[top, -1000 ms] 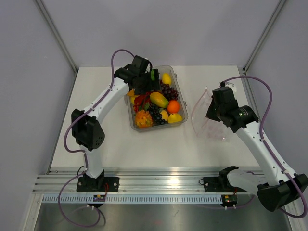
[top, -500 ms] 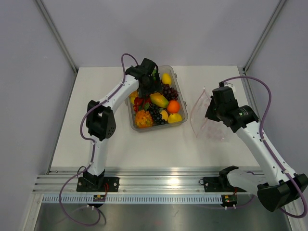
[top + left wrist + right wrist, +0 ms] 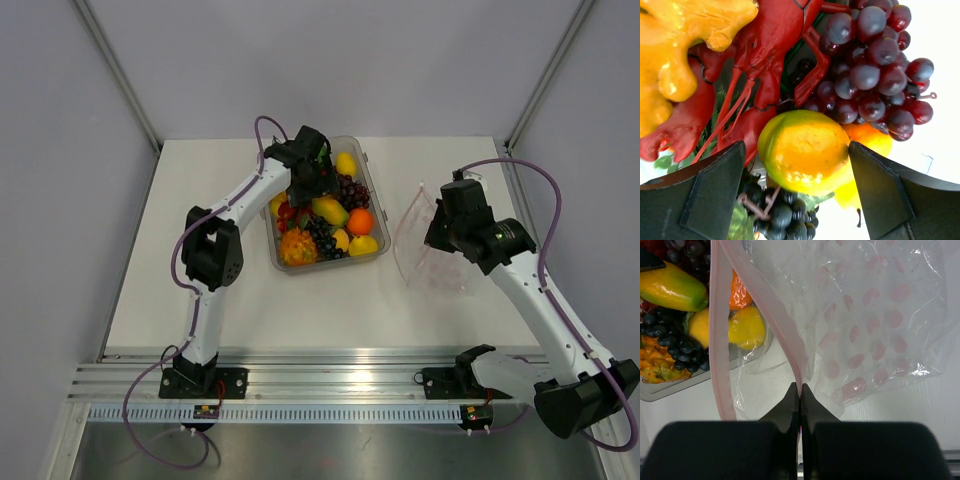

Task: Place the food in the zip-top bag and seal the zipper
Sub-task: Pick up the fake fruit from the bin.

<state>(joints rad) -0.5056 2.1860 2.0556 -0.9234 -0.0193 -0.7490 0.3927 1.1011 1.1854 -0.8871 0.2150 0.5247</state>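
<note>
yellow-green plastic mango (image 3: 805, 152) lies in the clear rectangular tray (image 3: 382, 225), squarely between the wide-open left gripper's (image 3: 799, 150) fingers; the right gripper (image 3: 800, 390), clamped on the crinkly clear bag's (image 3: 875, 315) pink zipper strip (image 3: 715, 340), holds it off to the right.

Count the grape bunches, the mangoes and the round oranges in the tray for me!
Grape bunches: 2
Mangoes: 1
Oranges: 1
Total that can be seen: 4
</note>
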